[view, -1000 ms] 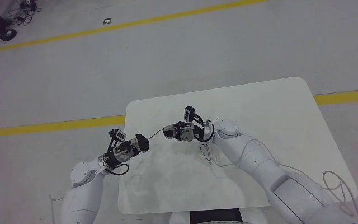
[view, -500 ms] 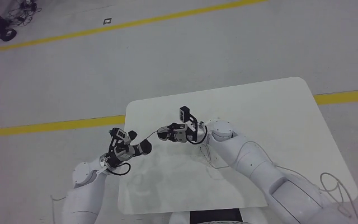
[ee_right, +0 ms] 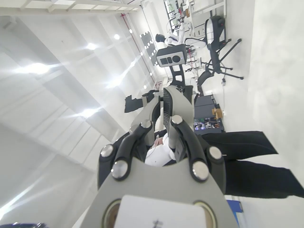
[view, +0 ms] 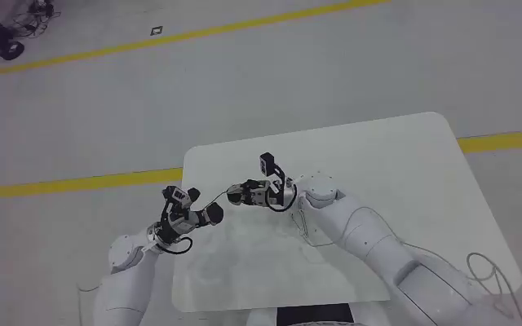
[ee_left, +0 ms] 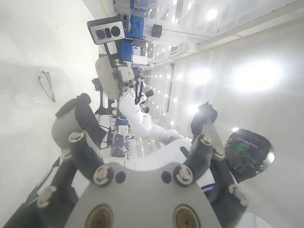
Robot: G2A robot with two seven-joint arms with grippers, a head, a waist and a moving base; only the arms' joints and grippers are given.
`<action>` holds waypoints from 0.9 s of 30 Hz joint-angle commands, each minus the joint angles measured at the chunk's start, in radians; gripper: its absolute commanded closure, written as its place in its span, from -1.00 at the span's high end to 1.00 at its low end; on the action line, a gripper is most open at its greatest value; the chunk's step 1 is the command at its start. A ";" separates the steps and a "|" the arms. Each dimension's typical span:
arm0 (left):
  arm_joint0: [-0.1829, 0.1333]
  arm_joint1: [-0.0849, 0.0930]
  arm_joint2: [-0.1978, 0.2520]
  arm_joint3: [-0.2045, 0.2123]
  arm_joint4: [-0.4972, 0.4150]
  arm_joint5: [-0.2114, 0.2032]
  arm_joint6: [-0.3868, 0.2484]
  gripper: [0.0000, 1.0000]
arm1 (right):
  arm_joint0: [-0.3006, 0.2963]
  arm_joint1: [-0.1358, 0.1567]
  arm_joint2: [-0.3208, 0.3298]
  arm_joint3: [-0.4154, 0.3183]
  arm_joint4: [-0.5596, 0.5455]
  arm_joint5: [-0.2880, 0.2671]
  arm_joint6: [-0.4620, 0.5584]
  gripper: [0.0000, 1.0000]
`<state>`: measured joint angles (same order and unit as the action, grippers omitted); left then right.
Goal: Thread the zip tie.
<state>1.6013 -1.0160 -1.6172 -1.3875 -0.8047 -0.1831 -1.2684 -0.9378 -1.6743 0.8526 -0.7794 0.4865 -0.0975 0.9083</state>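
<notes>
Two grippers face each other above the left part of the white surface [view: 391,163], close to its edge. The left gripper [view: 205,204] has its fingers [ee_left: 79,103] spread wide apart, and in its own wrist view nothing can be made out between them. The right gripper [view: 235,194] has its fingers [ee_right: 169,100] pressed together with no visible gap.

In the top view the zip tie [view: 220,196] shows as a thin dark strand in the air between the two grippers. One end meets the tips of the right gripper, which looks clamped on it. The other end reaches toward the left gripper's spread fingers, and whether it touches either of them is too fine to tell. The strand is too thin to pick out in either wrist view.

In the left wrist view the right gripper [ee_left: 111,81] sits straight ahead. A few loose ties [ee_left: 47,84] lie flat on the surface beyond it, well apart from both grippers. Yellow lines [view: 204,33] cross the grey floor around the surface.
</notes>
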 commanded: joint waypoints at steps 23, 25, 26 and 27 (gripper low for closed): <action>0.002 0.005 0.014 -0.008 0.021 -0.003 0.026 1.00 | -0.099 0.037 0.034 -0.164 -0.026 0.036 0.001 -1.00; 0.002 0.006 0.013 -0.006 0.018 -0.004 0.023 1.00 | -0.102 0.039 0.037 -0.168 -0.017 0.039 0.011 -1.00; 0.003 0.007 0.012 -0.006 0.017 -0.004 0.022 1.00 | -0.103 0.040 0.037 -0.170 -0.016 0.042 0.014 -1.00; 0.003 0.007 0.012 -0.005 0.016 -0.004 0.021 1.00 | -0.103 0.041 0.037 -0.172 -0.015 0.048 0.021 -1.00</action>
<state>1.6038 -1.0092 -1.6049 -1.3929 -0.7878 -0.1867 -1.2466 -1.0407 -1.6339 0.8896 -0.9500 0.4712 -0.0541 0.9248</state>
